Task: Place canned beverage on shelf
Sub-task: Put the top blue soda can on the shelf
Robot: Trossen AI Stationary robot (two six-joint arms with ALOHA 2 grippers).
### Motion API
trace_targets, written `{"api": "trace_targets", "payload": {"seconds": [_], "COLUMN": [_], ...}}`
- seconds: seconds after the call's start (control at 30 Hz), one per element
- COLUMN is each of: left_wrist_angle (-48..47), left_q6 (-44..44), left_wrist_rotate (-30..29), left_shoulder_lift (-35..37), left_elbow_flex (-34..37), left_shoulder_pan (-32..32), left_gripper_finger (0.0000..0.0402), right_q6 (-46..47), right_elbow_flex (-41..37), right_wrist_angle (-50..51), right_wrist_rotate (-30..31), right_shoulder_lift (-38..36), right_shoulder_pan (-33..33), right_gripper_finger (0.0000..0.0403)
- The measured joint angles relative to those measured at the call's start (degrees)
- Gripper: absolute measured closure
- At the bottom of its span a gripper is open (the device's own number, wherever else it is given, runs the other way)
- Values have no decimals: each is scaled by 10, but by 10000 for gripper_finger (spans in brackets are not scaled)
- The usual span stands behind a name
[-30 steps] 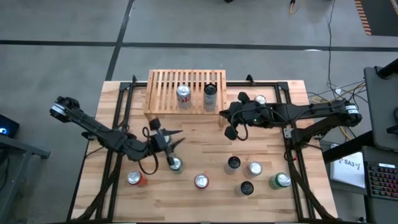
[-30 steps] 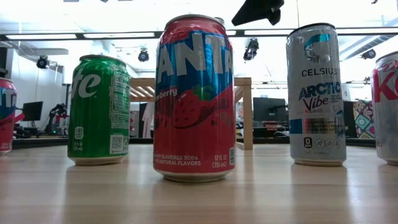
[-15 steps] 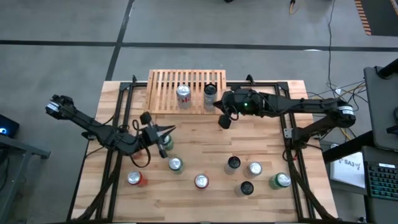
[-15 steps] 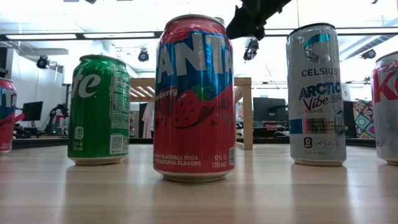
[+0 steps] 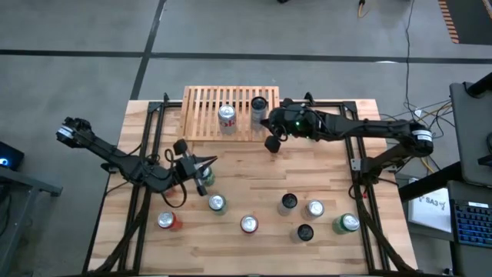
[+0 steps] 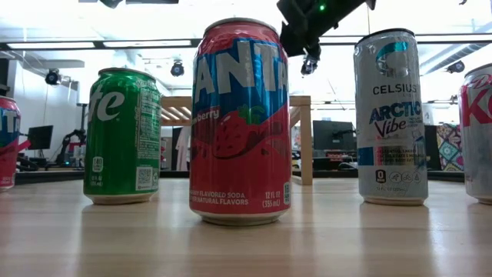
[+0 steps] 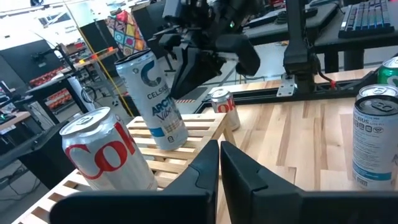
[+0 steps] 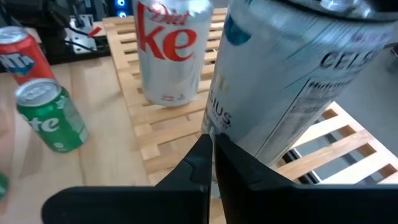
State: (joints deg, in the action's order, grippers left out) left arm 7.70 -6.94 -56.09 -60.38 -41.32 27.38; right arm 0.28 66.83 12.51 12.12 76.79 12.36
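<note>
Beside the upright Celsius can (image 5: 259,108) on the shelf (image 5: 201,100), right pincer (image 5: 270,143) is closed, empty.

A grey concrete floor (image 5: 92,31) surrounds the plank desk (image 5: 246,185). Beyond the desk, ceiling light strips (image 6: 146,43) glow overhead, and a dark monitor (image 6: 337,138) stands under them, with a keyboard (image 5: 473,223) beside the desk.

1. Light-wood plank tabletop (image 5: 254,173), filling the centre of the high view.
2. Grey concrete floor (image 5: 77,31), across the top and left.
3. Black computer keyboard (image 5: 470,223), at the lower right edge.
4. Loose tangled cables (image 5: 400,117), at the right.
5. Long white ceiling light strips (image 6: 146,44), upper left of the low view.
</note>
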Motion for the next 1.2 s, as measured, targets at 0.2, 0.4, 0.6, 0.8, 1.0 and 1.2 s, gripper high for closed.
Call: {"api": "trace_targets", "payload": {"seconds": [0.2,0.4,0.6,0.8,1.0,1.2], "left_wrist_angle": [0,2,4,4,4,4], "left_q6": [2,32,51,90,111,111], "left_wrist_rotate": [0,-1,-1,-1,-1,-1], "left_shoulder_lift": [0,-2,-11,-16,-26,-33], "left_elbow_flex": [0,0,1,1,1,1], "left_shoulder_pan": [0,0,-1,-1,-1,-1], "left_gripper_finger": [401,401,401,402,402,401], "right_q6": [-17,-29,-34,-40,-43,-49], "right_elbow_flex": [0,0,0,0,0,0], "right_wrist_angle": [-9,-9,-11,-10,-11,-15], "right_wrist_rotate": [28,30,31,31,30,29], "right_shoulder_lift": [3,3,3,3,3,3], "right_shoulder_pan": [0,1,2,2,2,4], "right_gripper_finger": [394,394,394,394,394,394]}}
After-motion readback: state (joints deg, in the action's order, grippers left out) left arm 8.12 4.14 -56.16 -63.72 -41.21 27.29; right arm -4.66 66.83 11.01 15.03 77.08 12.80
